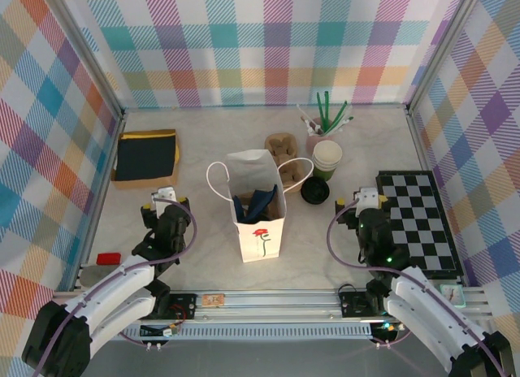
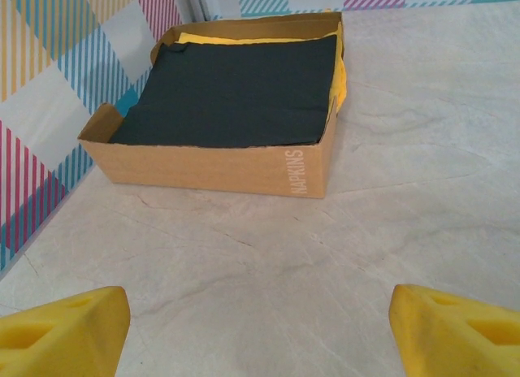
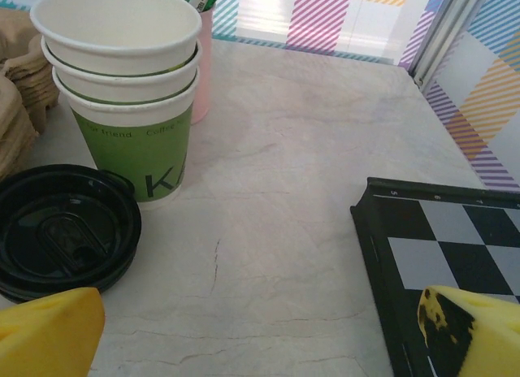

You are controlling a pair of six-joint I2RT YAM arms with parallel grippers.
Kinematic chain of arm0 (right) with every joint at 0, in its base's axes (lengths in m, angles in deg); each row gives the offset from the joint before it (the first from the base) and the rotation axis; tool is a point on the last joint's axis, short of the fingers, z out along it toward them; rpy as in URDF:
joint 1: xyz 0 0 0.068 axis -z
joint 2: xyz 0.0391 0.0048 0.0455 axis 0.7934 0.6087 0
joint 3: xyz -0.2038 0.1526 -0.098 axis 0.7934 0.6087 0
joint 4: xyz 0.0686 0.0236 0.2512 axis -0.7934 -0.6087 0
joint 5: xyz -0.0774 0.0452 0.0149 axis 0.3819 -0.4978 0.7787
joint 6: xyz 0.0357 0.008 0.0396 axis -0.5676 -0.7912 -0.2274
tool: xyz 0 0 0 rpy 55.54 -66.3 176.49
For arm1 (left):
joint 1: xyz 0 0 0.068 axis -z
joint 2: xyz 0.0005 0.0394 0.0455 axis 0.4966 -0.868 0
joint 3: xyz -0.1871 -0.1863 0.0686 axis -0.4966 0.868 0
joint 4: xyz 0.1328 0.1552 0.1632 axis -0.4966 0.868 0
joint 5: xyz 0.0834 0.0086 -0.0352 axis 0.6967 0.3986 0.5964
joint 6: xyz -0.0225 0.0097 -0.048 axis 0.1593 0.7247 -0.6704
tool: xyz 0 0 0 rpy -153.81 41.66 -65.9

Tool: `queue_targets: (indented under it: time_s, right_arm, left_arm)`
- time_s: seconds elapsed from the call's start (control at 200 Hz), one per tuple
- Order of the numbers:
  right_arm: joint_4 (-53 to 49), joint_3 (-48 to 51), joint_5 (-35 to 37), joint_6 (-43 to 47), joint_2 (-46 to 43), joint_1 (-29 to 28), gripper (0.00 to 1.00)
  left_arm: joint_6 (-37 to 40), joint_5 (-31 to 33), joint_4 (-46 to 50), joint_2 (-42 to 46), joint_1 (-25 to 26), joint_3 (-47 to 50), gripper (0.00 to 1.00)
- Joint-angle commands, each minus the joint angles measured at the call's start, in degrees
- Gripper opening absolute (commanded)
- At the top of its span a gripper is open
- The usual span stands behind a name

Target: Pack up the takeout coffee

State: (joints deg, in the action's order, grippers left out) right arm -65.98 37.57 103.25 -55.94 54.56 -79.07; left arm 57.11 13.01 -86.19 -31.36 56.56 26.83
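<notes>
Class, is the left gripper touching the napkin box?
Apart. The left wrist view shows a stretch of table between the left gripper and the napkin box.

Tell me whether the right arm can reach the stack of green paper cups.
Probably yes: bare table lies between the open right gripper and the stack of green paper cups; black plastic lids sit just left of it.

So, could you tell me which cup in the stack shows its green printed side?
The bottom cup of the stack, standing on the table beside the black lid; the two nested in it show just their white upper bands.
</notes>
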Motion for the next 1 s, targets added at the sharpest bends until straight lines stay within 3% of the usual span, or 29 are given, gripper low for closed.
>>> queue_targets:
  time_s: [0.0, 0.205, 0.475, 0.815, 0.996]
  right_arm:
    - [5.36, 2.39, 1.43, -0.81, 0.00, 0.38, 0.99]
    - [9.74, 4.21, 2.17, -0.48, 1.36, 0.77, 0.99]
    - [22.82, 5.44, -4.13, -1.59, 9.58, 8.86, 0.99]
    - [51.26, 4.15, -9.12, -0.40, 33.76, 15.36, 0.99]
    - [60.58, 2.83, -9.49, 0.63, 42.16, 15.58, 0.99]
  left_arm:
    - [-0.55, 2.16, -1.97, 0.64, -0.33, 0.79, 0.83]
    - [0.90, 4.37, -5.65, -1.67, -0.48, 0.89, 0.83]
    - [5.01, 0.66, -26.13, -14.39, -4.31, 1.69, 0.84]
    - [7.68, -9.81, -55.78, -31.33, -12.90, 3.89, 0.89]
    - [7.75, -9.50, -67.38, -39.71, -13.43, 4.78, 0.89]
